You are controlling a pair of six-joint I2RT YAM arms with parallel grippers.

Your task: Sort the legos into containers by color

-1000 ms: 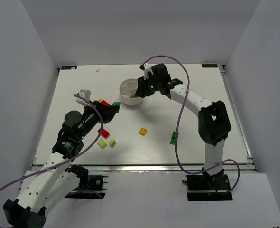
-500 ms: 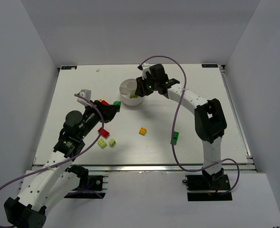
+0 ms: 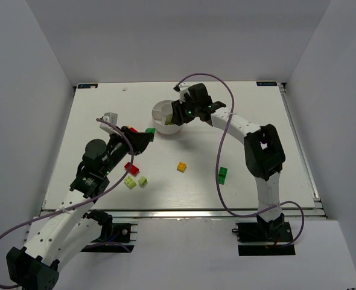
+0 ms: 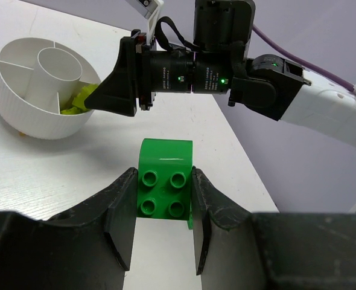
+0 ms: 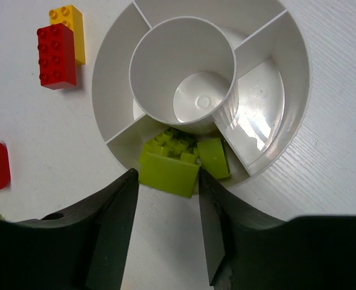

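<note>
Lying nearest the arm bases on the white tabletop are two pale lime studded plastic bricks, side by side, with a small red brick just behind them. An orange-yellow brick and a dark green loose brick lie well apart to their right. Beyond these, the left gripper is clamped on a dark green four-stud brick, short of the low round white plastic dish. Beside the dish, a red oblong brick touches an orange-yellow oblong brick. The right gripper hangs over one wedge compartment where lime pieces lie. A lime flat-sided brick fills the gap between its fingers, but I cannot tell whether it is gripped or loose.
</note>
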